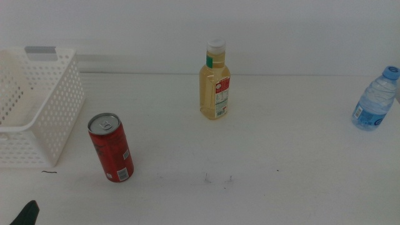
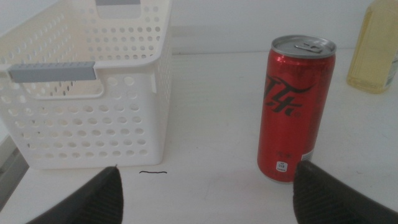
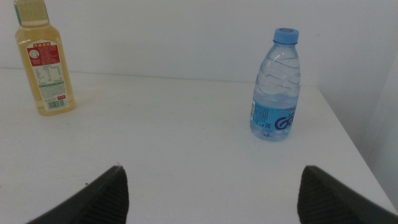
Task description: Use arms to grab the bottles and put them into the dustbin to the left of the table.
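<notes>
A red can (image 1: 110, 147) with a silver top stands upright at the front left of the white table (image 1: 281, 144), just right of the white lattice dustbin (image 1: 60, 109). A yellow-liquid bottle (image 1: 214, 84) with a white cap stands at the back centre. A clear blue-capped water bottle (image 1: 375, 100) stands at the far right. My left gripper (image 2: 208, 199) is open and empty, low in front of the can (image 2: 296, 115) and the dustbin (image 2: 87, 118); its tip shows in the middle view (image 1: 28, 214). My right gripper (image 3: 211, 196) is open and empty, short of the water bottle (image 3: 275, 87) and the yellow bottle (image 3: 45, 62).
The dustbin looks empty inside. The table's right edge (image 3: 348, 143) runs close behind the water bottle. A small dark squiggle (image 2: 153, 172) marks the table in front of the dustbin. A white wall closes the back.
</notes>
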